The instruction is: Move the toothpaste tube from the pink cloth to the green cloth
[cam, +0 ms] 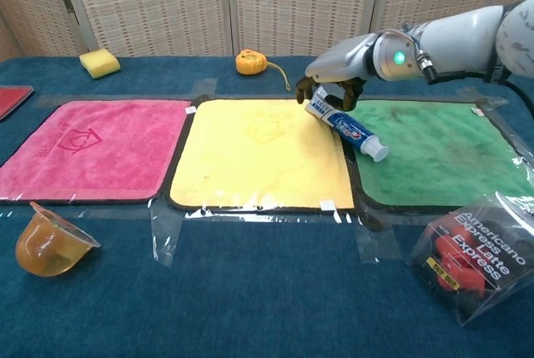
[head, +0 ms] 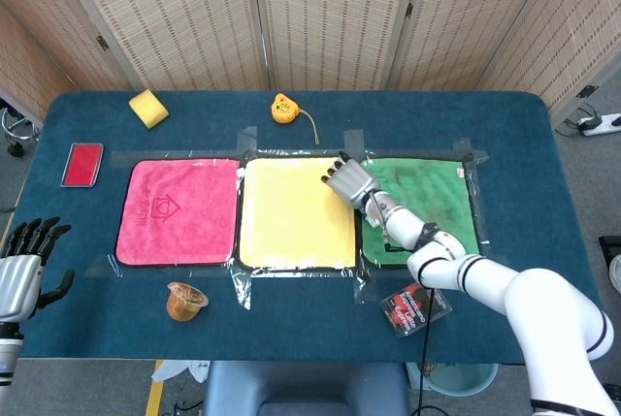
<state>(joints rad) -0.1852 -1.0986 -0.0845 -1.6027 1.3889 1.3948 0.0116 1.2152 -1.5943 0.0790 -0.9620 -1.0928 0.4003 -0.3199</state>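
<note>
White and blue, the toothpaste tube [cam: 345, 124] lies mid-frame across the seam between yellow cloth [cam: 261, 152] and green cloth [cam: 434, 151]. We see our right robot hand [cam: 327, 81] curled over its flat end, whether gripping we cannot tell. Our left robot hand [head: 19, 268], lower left, spreads empty.

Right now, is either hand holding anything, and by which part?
The right hand curls over the toothpaste tube's flat end; a grip cannot be told. The left hand holds nothing.
</note>
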